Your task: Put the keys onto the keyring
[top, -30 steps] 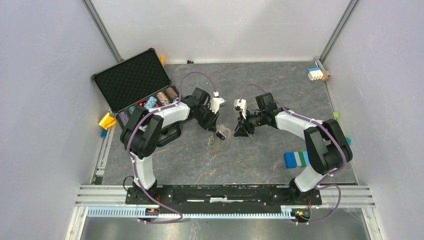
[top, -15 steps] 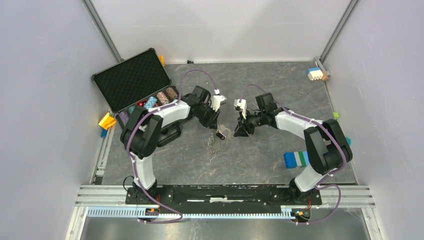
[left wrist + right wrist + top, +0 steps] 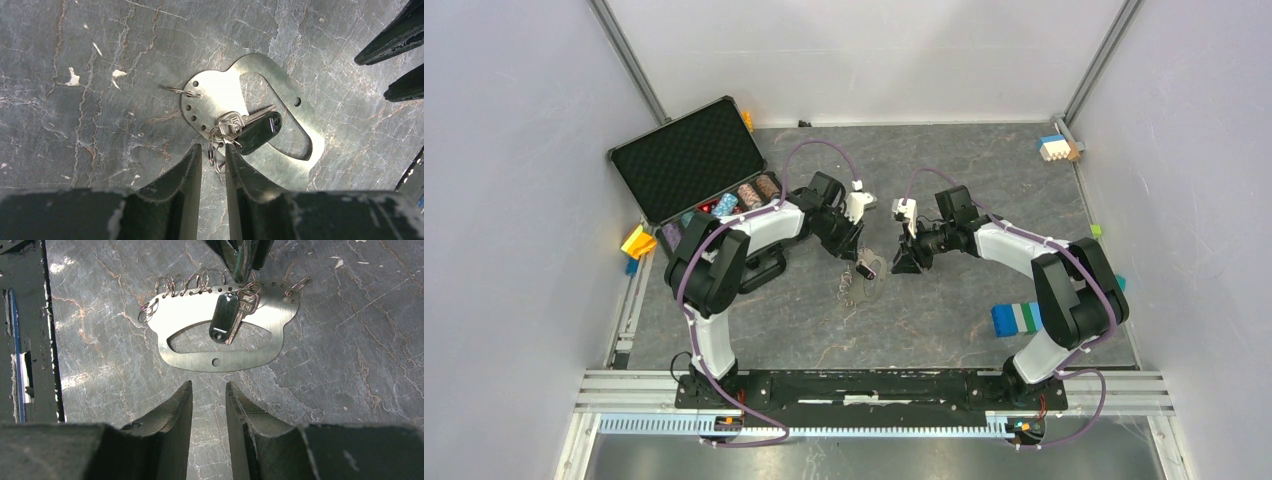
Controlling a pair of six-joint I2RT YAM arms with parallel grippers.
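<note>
The keyring [image 3: 873, 283] is a flat grey metal D-shaped plate lying on the table; it also shows in the left wrist view [image 3: 215, 92] and the right wrist view [image 3: 265, 347]. Several small split rings hang from the holes along its edge. The key [image 3: 257, 132], all silver with a black tag beside it, lies on the plate, as the right wrist view [image 3: 223, 317] also shows. My left gripper [image 3: 213, 150] is closing around the split ring at the key's head. My right gripper [image 3: 209, 385] is slightly open and empty, just short of the plate's near edge.
An open black case [image 3: 689, 160] with poker chips [image 3: 744, 195] stands at the back left. A blue, green and white block [image 3: 1016, 317] lies at the right. Small blocks [image 3: 1056, 148] sit at the back right corner, and a yellow piece [image 3: 637, 241] at the left edge.
My left wrist has shifted very slightly upwards. The key, the keyring and my right arm have stayed where they were.
</note>
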